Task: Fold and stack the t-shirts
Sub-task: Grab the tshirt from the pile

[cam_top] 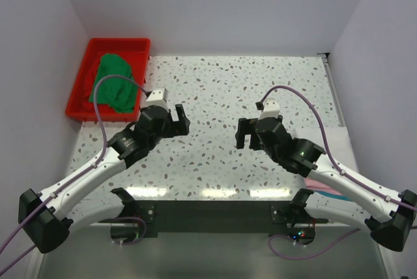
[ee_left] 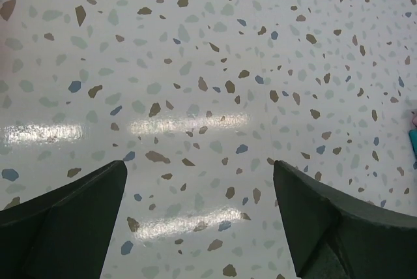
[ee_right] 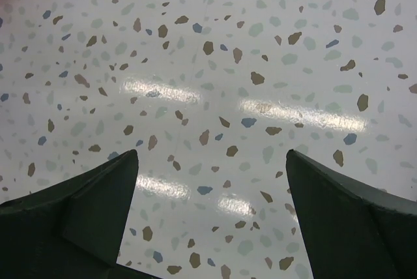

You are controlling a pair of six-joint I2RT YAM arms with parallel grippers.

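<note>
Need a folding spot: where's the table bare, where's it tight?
Free: far strip of speckled white tabletop, from the red plastic tray to the right wall; also the gap between left claw and right claw. Crowded: far-left corner, tray holding the crumpled green t-shirt; near right, pink and teal cloth under the right arm.

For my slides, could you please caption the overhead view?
Left gripper and right gripper open above speckled table; green t-shirt bunched in red tray.

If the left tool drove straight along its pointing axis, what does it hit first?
Most likely the bare speckled tabletop. Nothing else shows ahead of the open left tool, though depth is unclear.
</note>
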